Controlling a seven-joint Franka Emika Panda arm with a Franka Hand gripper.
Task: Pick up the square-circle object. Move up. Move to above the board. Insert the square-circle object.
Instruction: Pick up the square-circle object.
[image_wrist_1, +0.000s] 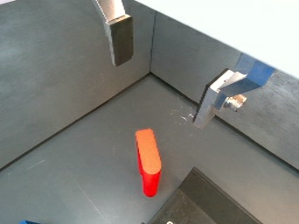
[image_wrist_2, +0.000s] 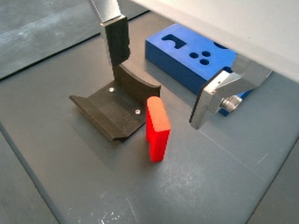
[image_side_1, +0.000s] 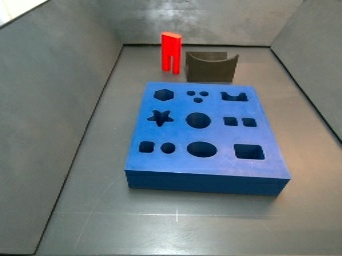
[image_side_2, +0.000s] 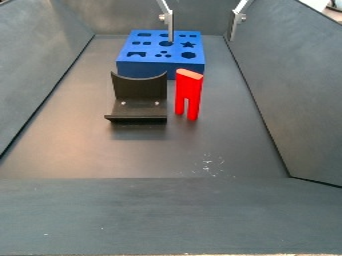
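Note:
The square-circle object (image_side_2: 189, 95) is a tall bright red block. It stands upright on its two prongs on the grey floor, next to the fixture, and shows in both wrist views (image_wrist_1: 146, 162) (image_wrist_2: 156, 129) and in a side view (image_side_1: 171, 52). The blue board (image_side_1: 201, 135) with its dark cut-outs lies flat on the floor past the fixture (image_side_2: 160, 55) (image_wrist_2: 187, 59). My gripper (image_wrist_2: 166, 74) is open and empty, high above the red block; it also shows in a wrist view (image_wrist_1: 170, 70) and its fingertips (image_side_2: 167, 15) show at the far edge of a side view.
The dark L-shaped fixture (image_side_2: 139, 95) (image_side_1: 210, 66) stands beside the red block. Grey walls (image_side_1: 80, 70) close in the floor on all sides.

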